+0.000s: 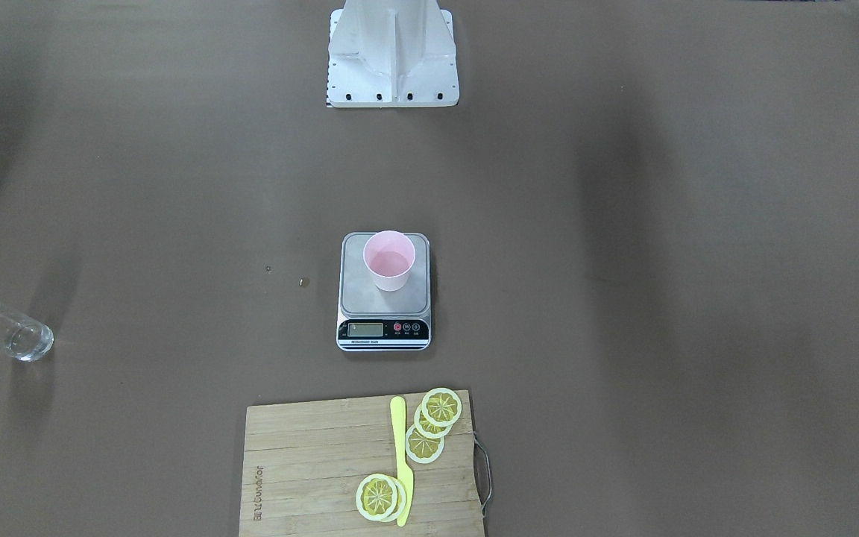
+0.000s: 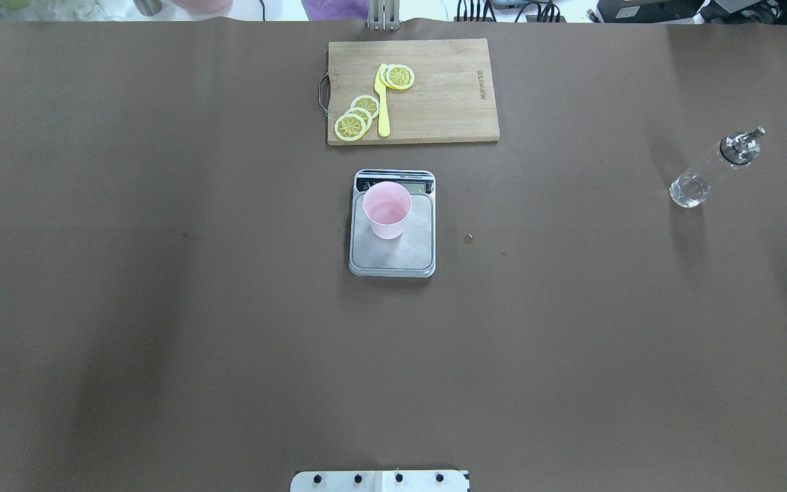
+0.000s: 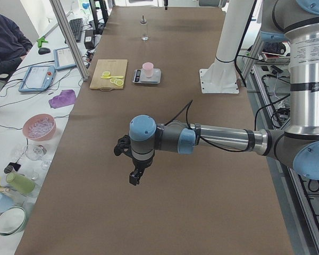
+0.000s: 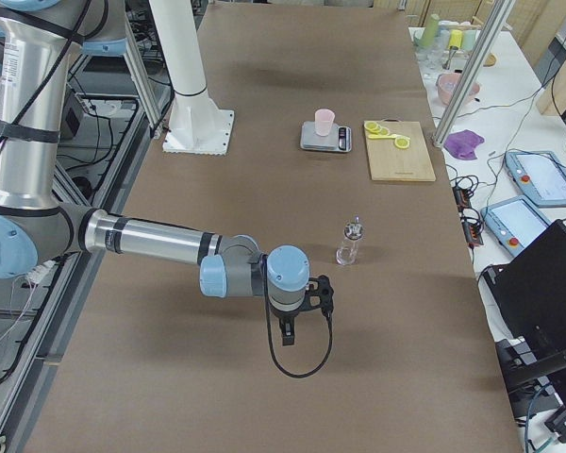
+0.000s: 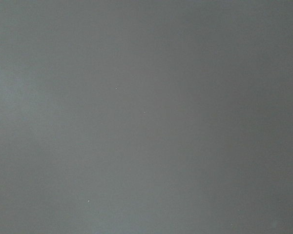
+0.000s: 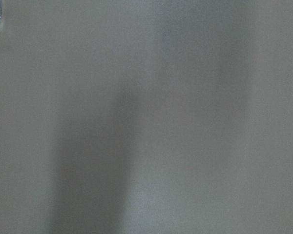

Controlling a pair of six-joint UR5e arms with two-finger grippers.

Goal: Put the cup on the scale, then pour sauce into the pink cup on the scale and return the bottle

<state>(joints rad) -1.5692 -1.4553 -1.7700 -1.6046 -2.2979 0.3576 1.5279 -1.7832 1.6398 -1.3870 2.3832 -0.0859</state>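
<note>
My jaws show only from the table's ends, so I cannot tell whether either pair is open or closed. My left gripper (image 3: 134, 178) hangs fingers-down over bare table (image 3: 191, 212), and my right gripper (image 4: 285, 332) does the same at the other end; neither one holds anything.

The cup (image 1: 389, 259) stands upright on the scale (image 1: 370, 302), toward the back of its platform, well apart from both grippers and between them along the table. I cannot tell whether sauce lies in it. The bottle (image 2: 711, 171) stands upright on the table near my right gripper, a little further out from my base and toward the scale. Beyond the scale from me lies a board (image 1: 310, 462) with lemon slices (image 1: 441, 407) and a yellow knife (image 1: 402, 462).
</note>
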